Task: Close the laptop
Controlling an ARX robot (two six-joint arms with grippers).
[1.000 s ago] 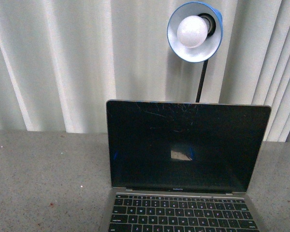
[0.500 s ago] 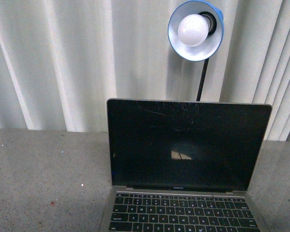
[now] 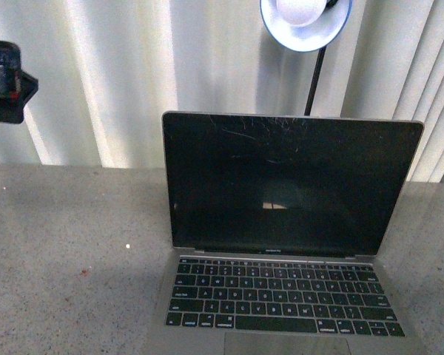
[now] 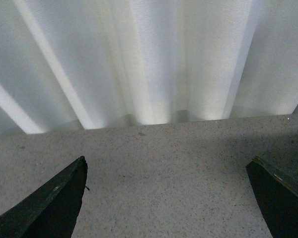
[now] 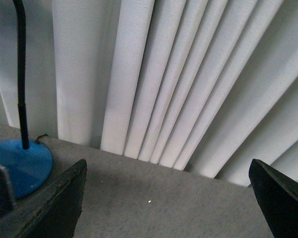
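The laptop (image 3: 288,185) stands open in the middle of the grey table in the front view, its scratched black screen upright and facing me and its black keyboard (image 3: 281,294) in front. A black part of my left arm (image 3: 4,81) shows high at the far left, away from the laptop. My left gripper (image 4: 167,159) is open and empty over bare table near the curtain. My right gripper (image 5: 167,161) is open and empty over bare table. A grey corner (image 5: 0,186) beside the lamp base in the right wrist view may be the laptop's lid.
A blue desk lamp (image 3: 305,22) with a white bulb stands behind the laptop; its blue base (image 5: 20,158) and black stem show in the right wrist view. A white pleated curtain (image 3: 118,81) closes off the back of the speckled grey table (image 3: 66,259).
The front view has tilted down: the laptop shows more keyboard and the lamp sits higher in the picture. A black part of my left arm has come into view at the far left.
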